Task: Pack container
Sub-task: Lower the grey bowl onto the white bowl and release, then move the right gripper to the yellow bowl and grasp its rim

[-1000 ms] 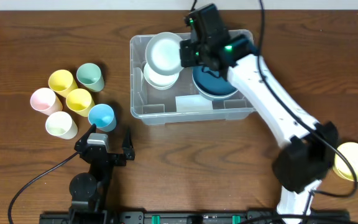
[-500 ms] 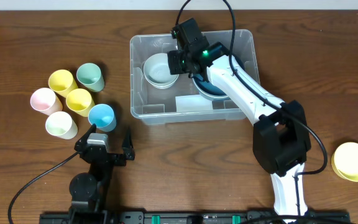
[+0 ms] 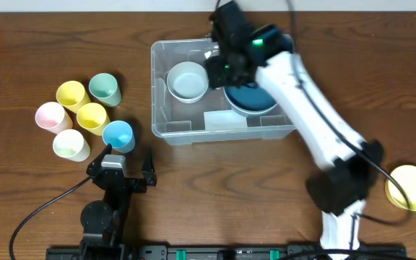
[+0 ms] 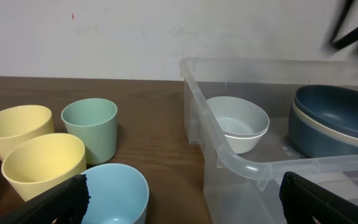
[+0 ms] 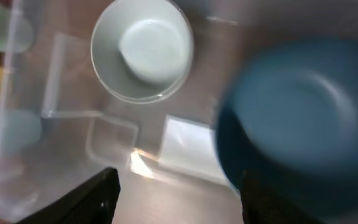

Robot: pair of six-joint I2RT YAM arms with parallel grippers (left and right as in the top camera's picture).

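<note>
The container [image 3: 157,94], a clear plastic bin, stands at the table's back centre. Inside it a white bowl [image 3: 188,81] sits on the left and a dark blue bowl [image 3: 251,100] on the right. My right gripper [image 3: 219,61] hovers over the middle of the bin, open, with nothing between its fingers. In the right wrist view, blurred, the white bowl [image 5: 143,50] and the blue bowl [image 5: 297,118] lie below the right gripper [image 5: 179,199]. My left gripper [image 3: 129,153] rests open near the front left, just in front of a light blue cup [image 3: 118,134]. In the left wrist view the left gripper [image 4: 185,202] faces the container's corner [image 4: 241,162].
Several pastel cups stand left of the bin: yellow [image 3: 71,93], green [image 3: 105,88], pink [image 3: 50,115], a second yellow [image 3: 92,117] and cream [image 3: 71,144]. A yellow bowl [image 3: 412,186] sits at the far right near the right arm's base.
My right gripper lowered a white bowl into the bin's left side, opened and let it go. It has since lifted and shifted slightly right. The left arm has not moved.
</note>
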